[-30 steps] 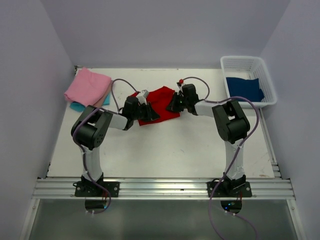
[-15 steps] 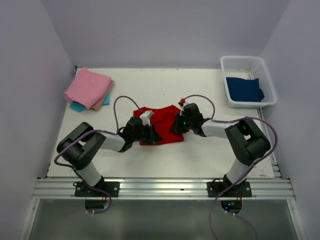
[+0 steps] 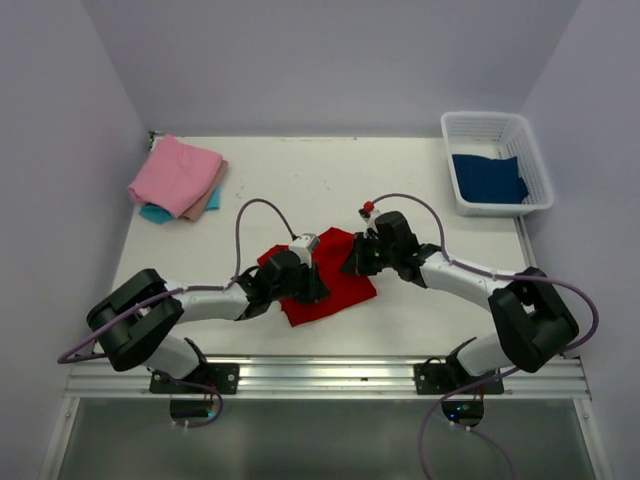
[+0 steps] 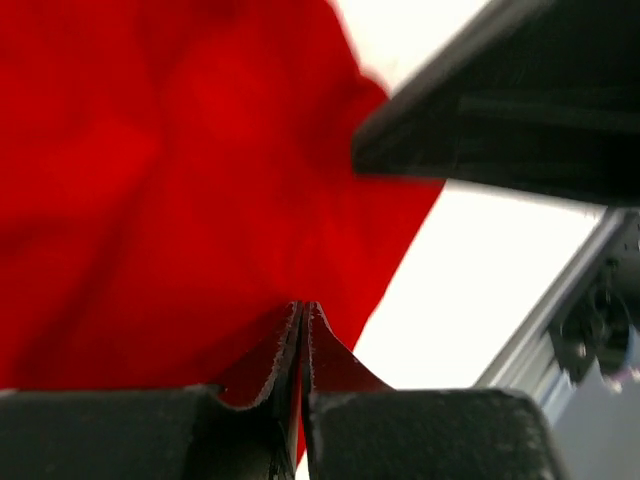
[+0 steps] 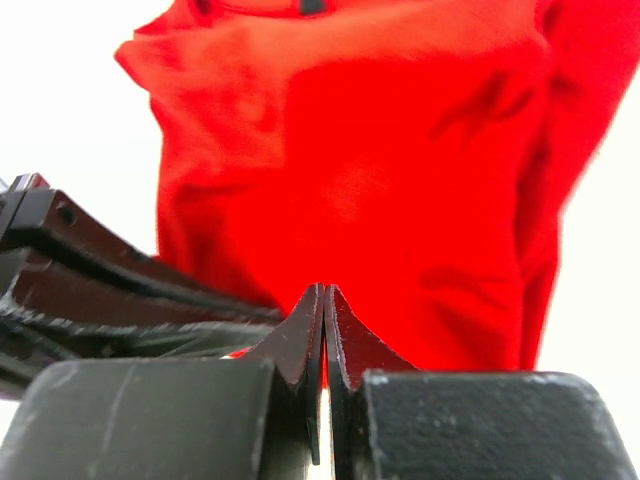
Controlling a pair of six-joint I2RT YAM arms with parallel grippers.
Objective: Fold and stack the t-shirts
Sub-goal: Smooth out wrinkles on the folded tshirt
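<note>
The red t-shirt (image 3: pixel 335 292) lies crumpled on the white table, near the front middle. My left gripper (image 3: pixel 316 283) is shut on its left part, and the cloth (image 4: pixel 150 180) fills the left wrist view beyond the closed jaws (image 4: pixel 303 310). My right gripper (image 3: pixel 353 264) is shut on the shirt's far right edge; the red cloth (image 5: pixel 400 180) spreads out past its closed jaws (image 5: pixel 325 295). A pink t-shirt (image 3: pixel 175 172) tops a folded stack over a beige one (image 3: pixel 212 196) and a turquoise one (image 3: pixel 155 213) at the back left. A dark blue t-shirt (image 3: pixel 488 178) lies in the basket.
The white mesh basket (image 3: pixel 497 124) stands at the back right corner. An aluminium rail (image 3: pixel 330 375) runs along the table's near edge, close to the red shirt. Grey walls close in three sides. The two grippers sit close together over the shirt.
Both arms have pulled the red t-shirt from the table's middle toward the near edge. The left jaws have drawn tighter together. The stack and the basket have not moved.
</note>
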